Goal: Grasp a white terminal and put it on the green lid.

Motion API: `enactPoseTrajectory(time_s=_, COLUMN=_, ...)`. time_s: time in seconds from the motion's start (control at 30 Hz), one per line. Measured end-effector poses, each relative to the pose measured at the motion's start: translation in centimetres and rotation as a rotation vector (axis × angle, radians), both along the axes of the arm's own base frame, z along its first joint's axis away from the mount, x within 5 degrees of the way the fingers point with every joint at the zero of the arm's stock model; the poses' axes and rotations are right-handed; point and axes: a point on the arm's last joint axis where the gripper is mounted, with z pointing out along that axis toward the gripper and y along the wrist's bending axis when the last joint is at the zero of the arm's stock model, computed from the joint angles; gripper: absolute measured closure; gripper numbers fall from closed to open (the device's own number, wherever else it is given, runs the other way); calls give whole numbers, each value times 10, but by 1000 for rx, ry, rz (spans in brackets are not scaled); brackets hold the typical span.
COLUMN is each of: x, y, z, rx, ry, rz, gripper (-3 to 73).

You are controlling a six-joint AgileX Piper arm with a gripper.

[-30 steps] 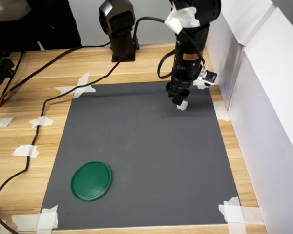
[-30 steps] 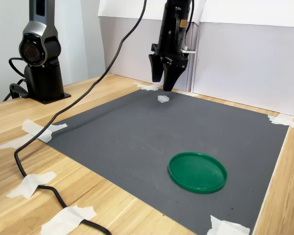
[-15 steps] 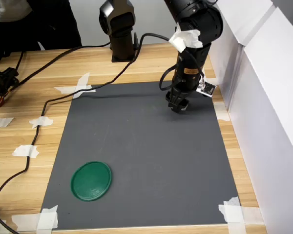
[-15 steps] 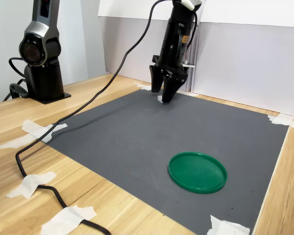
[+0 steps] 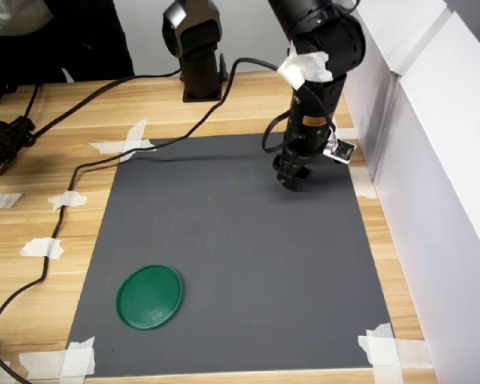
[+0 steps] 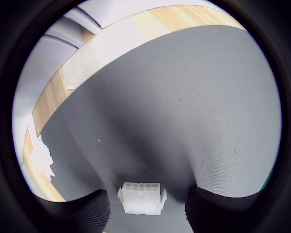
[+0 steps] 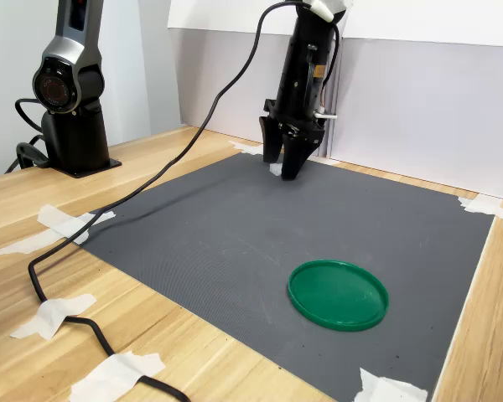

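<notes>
Between the claw's [image 6: 143,213] two spread black fingers [image 6: 85,213], low on the dark grey mat [image 5: 240,256], sits the tiny white blocky plastic terminal [image 6: 141,198], well apart from the round dark green plastic lid [image 5: 150,296].

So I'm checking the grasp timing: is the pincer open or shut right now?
Open. In the wrist view the pincer has its fingers apart, with gaps either side of the white terminal lying on the grey mat.
</notes>
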Motion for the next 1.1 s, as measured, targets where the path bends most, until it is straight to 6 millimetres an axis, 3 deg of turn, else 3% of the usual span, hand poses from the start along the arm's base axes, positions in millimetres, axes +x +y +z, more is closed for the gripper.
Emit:
enactPoseTrajectory(time_s=0.3, x=0, y=0, z=0, rx=1, ry=-1, rz=-10, gripper=68)
enactPoseTrajectory(time_s=0.63, x=1, y=0, z=0, rx=-1, ry=-8, rz=-25, gripper=369)
enactPoseTrajectory(time_s=0.93, x=0, y=0, z=0, rx=5, ry=-6, rz=-41, gripper=377)
enactPoseTrajectory(time_s=1.1, x=-2, y=-1, z=23, rx=68, ry=-51, rz=-70, gripper=377)
